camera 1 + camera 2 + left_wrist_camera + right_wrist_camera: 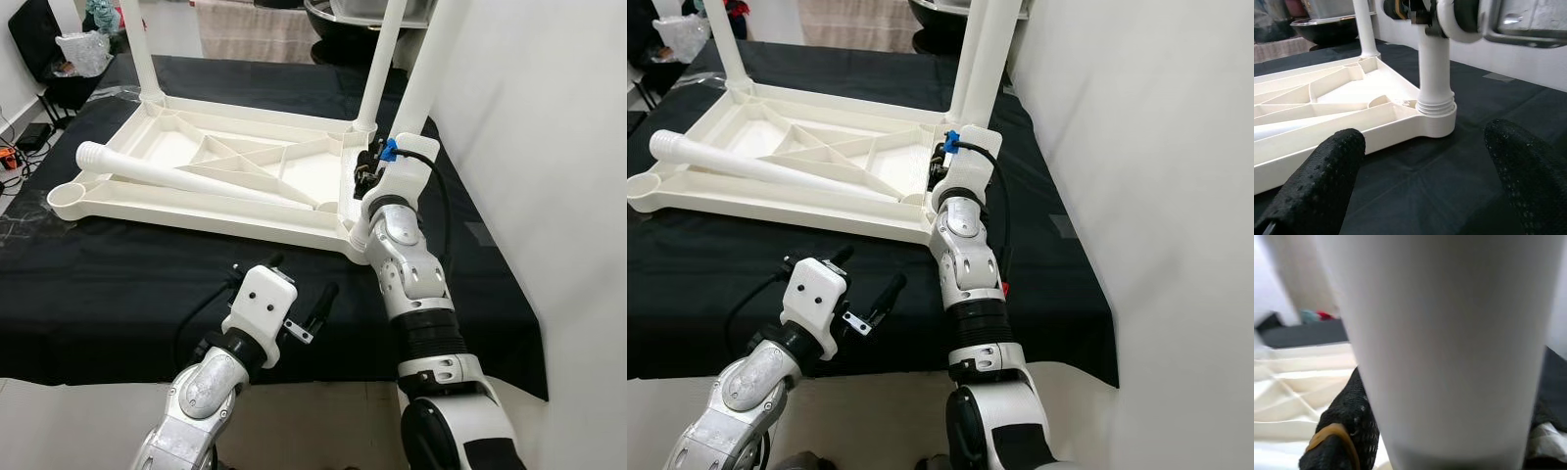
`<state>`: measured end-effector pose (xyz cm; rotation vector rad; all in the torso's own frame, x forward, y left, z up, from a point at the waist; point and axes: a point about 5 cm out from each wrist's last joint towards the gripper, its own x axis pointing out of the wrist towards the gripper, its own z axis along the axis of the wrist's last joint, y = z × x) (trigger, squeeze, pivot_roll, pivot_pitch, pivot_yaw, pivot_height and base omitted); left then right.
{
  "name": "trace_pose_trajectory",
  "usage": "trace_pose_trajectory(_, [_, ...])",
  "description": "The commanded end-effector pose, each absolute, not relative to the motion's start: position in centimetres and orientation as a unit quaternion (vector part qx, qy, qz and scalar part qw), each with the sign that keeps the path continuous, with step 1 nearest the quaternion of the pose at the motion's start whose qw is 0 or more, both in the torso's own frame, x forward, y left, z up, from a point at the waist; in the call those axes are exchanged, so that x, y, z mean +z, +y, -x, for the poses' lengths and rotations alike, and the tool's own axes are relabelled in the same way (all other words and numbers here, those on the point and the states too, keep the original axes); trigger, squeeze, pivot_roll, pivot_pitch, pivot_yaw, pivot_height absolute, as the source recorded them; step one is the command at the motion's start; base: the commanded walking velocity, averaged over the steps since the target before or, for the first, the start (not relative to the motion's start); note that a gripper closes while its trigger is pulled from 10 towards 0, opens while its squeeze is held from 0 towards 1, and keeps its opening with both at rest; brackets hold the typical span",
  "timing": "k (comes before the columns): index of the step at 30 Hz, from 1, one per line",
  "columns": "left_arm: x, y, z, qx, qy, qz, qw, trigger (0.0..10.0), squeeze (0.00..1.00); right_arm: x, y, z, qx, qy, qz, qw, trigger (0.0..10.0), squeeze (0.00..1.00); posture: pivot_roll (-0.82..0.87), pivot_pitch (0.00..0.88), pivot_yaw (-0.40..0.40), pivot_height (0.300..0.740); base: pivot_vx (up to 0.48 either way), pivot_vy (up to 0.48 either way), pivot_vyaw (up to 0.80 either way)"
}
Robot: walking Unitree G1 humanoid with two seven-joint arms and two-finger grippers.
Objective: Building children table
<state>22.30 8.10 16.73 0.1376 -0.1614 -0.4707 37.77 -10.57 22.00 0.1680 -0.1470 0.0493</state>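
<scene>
A white plastic table top [196,211] lies upside down on a black cloth [118,294]. Legs stand at its far left corner [142,49], far right corner [384,59] and near right corner [423,88]. A loose leg [196,181] lies across the ribbed underside, and the near left socket [71,199] is empty. My right gripper [365,174] is shut on the near right leg low down, just above its socket; in the right wrist view that leg [1449,342] sits beside a black finger [1342,431]. My left gripper [299,284] hovers open over the cloth in front of the table, facing that leg's base [1436,105].
A white wall [549,147] runs close along the right side. At the far left are a black chair with a plastic bag [83,49] and floor cables [20,147]. A dark basin [362,15] stands behind the table. The cloth's front edge [98,377] is near my body.
</scene>
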Motion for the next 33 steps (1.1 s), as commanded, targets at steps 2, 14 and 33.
trace_pose_trajectory(2, [16.6, 8.0, -22.3, -0.234, -0.079, -0.069, 0.967, 10.0, 0.0, 22.8, -9.5, -37.8, 0.178, -0.084, -0.09, 0.976, 10.0, 0.0, 0.06, 0.069, -0.093, 0.74, 0.0, 0.0, 0.0])
trace_pose_trajectory(14, [16.6, 7.9, -22.2, -0.238, -0.08, -0.068, 0.966, 10.0, 0.0, 22.3, -10.9, -34.2, 0.575, -0.047, -0.103, 0.81, 10.0, 0.0, 0.06, 0.063, -0.094, 0.74, 0.0, 0.0, 0.0])
trace_pose_trajectory(33, [16.6, 7.9, -22.1, -0.237, -0.081, -0.072, 0.965, 10.0, 0.0, 21.2, -8.1, -37.7, 0.444, -0.02, -0.111, 0.889, 0.0, 0.0, 0.08, 0.049, -0.105, 0.74, 0.0, 0.0, 0.0])
